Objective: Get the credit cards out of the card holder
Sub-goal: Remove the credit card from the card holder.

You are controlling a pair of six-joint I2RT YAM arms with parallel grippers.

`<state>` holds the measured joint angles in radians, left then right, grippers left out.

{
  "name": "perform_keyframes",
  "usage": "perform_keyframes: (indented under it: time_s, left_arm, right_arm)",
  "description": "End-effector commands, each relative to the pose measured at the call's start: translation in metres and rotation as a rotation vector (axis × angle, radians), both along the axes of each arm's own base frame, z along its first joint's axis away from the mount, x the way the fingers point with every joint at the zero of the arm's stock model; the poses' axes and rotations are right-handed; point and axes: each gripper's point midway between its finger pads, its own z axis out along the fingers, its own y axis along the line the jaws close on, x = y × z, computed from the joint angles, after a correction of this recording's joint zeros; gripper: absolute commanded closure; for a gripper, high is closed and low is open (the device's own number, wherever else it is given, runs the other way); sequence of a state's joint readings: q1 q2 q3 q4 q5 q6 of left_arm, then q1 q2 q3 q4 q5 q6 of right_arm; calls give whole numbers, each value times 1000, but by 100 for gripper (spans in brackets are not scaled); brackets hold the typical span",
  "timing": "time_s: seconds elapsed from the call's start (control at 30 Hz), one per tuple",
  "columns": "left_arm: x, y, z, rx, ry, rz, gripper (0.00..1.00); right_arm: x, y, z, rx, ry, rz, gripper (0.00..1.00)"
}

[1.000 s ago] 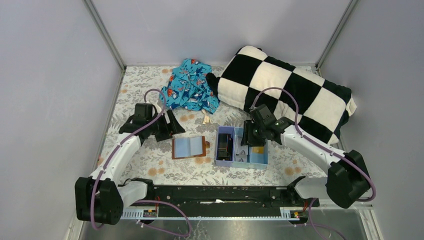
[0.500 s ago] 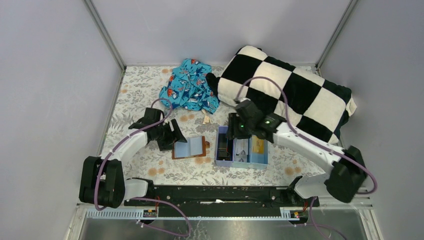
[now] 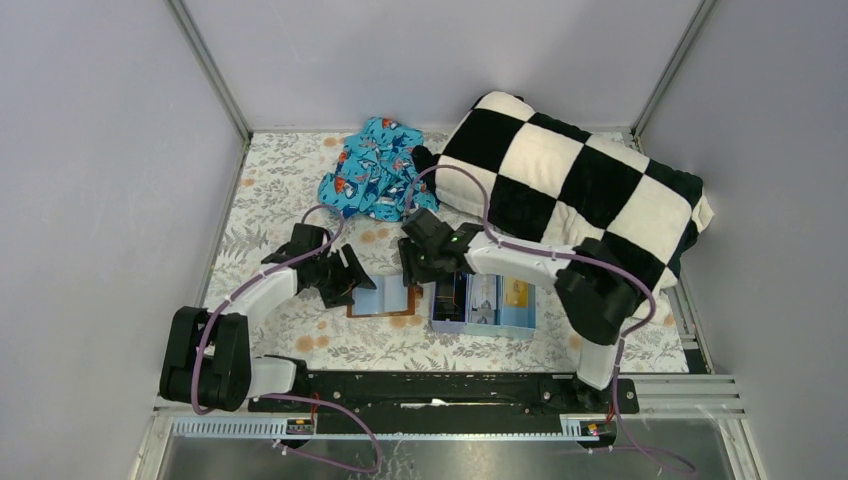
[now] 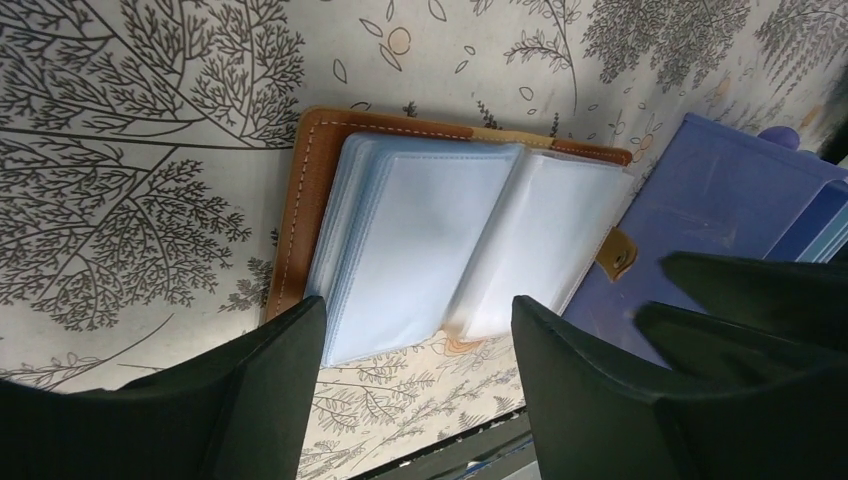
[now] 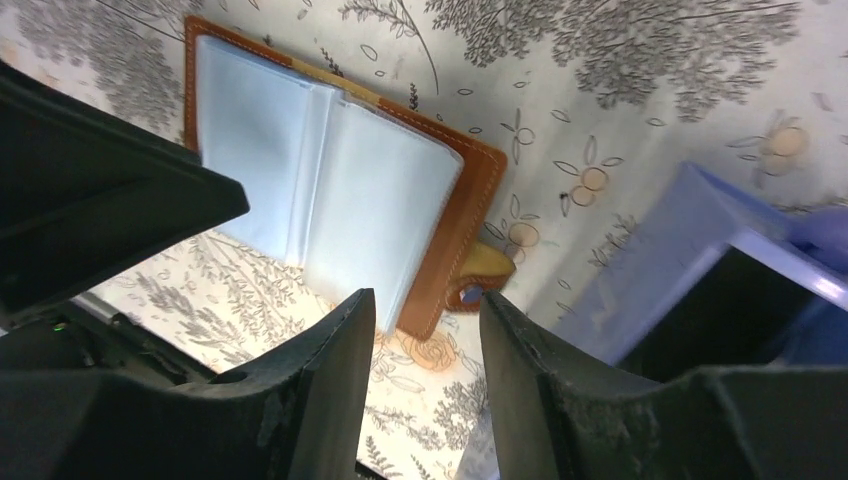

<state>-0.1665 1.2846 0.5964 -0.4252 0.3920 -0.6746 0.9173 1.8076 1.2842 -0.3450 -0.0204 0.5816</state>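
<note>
Since a second ago the right gripper (image 3: 415, 262) has swung leftward off the light blue tray (image 3: 483, 322), where it had hung over the middle and right compartments, and it is now above the right edge of the card holder (image 3: 385, 297), near the clasp tab (image 5: 485, 270). The left gripper (image 3: 345, 278) has also crept in from the left and now sits at the holder's left edge, so the two grippers flank it closely. The card holder itself has shifted slightly to the right; it lies open and flat on the floral table cover (image 3: 290, 180), just left of the tray, its pale blue sleeves facing up. Both wrist views show each gripper's fingers spread apart with nothing between them, the open holder visible through the gap. The dark card (image 3: 450, 290) stands in the tray's left compartment and the orange-gold card (image 3: 516, 292) lies in its right compartment, both where they were before. The checkered blanket (image 3: 580, 190) and the blue patterned cloth (image 3: 380, 180) at the back are unchanged.
</note>
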Motion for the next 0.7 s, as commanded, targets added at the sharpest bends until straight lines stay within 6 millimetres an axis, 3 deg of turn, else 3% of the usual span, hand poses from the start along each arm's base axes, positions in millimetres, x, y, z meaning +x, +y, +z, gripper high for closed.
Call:
perform_keyframes:
  time_s: [0.0, 0.13, 0.3, 0.53, 0.67]
  left_arm:
    - [5, -6, 4, -45, -38, 5, 28]
    - [3, -5, 2, -38, -33, 17, 29]
    - [6, 9, 5, -10, -34, 81, 32]
    - [12, 30, 19, 31, -68, 163, 39]
    - [17, 43, 16, 53, -49, 205, 41]
  right_arm:
    - [7, 19, -11, -35, -37, 39, 50]
    - [15, 13, -34, -115, -42, 13, 52]
    - [12, 22, -57, -127, 4, 49, 60]
    - [6, 54, -61, -21, 55, 104, 86]
    - [13, 79, -62, 21, 57, 131, 92]
